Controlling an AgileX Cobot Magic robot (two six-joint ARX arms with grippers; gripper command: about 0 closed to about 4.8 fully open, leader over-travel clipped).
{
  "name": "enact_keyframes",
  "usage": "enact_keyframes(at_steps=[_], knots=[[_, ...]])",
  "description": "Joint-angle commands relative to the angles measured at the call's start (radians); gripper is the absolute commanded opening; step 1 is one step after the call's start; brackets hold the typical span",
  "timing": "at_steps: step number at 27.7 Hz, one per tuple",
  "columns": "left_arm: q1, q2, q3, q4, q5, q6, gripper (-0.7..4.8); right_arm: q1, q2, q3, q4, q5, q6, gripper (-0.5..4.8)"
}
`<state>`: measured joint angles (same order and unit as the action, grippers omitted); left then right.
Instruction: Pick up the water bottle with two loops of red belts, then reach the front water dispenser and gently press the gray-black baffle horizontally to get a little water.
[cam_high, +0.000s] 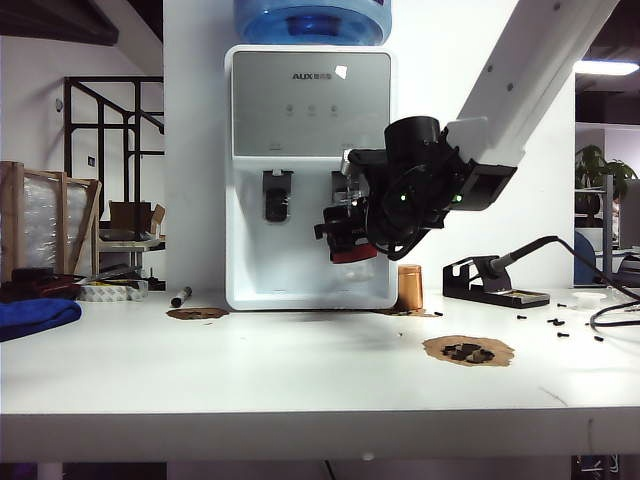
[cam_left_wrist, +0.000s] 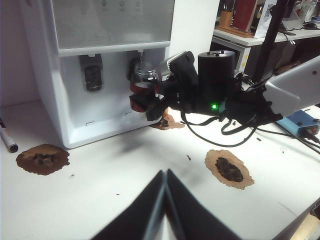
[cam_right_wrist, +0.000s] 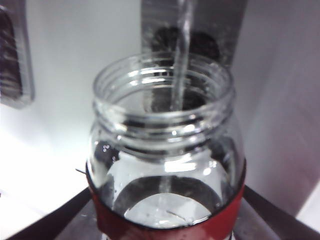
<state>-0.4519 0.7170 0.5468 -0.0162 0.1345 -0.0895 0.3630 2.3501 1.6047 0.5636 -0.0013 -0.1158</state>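
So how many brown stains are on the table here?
3: one left of the water dispenser, one front right, one under the copper cylinder. The dispenser may hide more.

We see a bright white table (cam_high: 250, 370) and white wall in the exterior view, with a glowing ceiling lamp (cam_high: 606, 67) at the far right. The room behind on the left looks dim. The right arm's black wrist is so dark we can hardly make out its parts, but a small green light (cam_high: 402, 197) shines on it. A soft shadow lies under the water dispenser (cam_high: 310, 180). In the right wrist view the water bottle (cam_right_wrist: 165, 165) looks soft and blurry, with white shine on its glass rim. In the left wrist view the nearest dark parts are fuzzy.
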Motion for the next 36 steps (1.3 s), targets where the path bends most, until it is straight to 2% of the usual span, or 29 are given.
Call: enact_keyframes(at_steps=[1, 15, 36], knots=[[0.000, 0.000, 0.005, 0.014, 0.000, 0.003, -0.04, -0.003, -0.008, 0.017, 0.049, -0.002, -0.001, -0.02], [0.000, 0.000, 0.005, 0.013, 0.000, 0.003, -0.04, -0.008, 0.009, 0.075, 0.019, -0.014, -0.001, -0.02], [0.000, 0.000, 0.005, 0.011, 0.010, 0.003, -0.04, 0.016, -0.014, 0.069, -0.036, -0.025, 0.025, -0.02]])
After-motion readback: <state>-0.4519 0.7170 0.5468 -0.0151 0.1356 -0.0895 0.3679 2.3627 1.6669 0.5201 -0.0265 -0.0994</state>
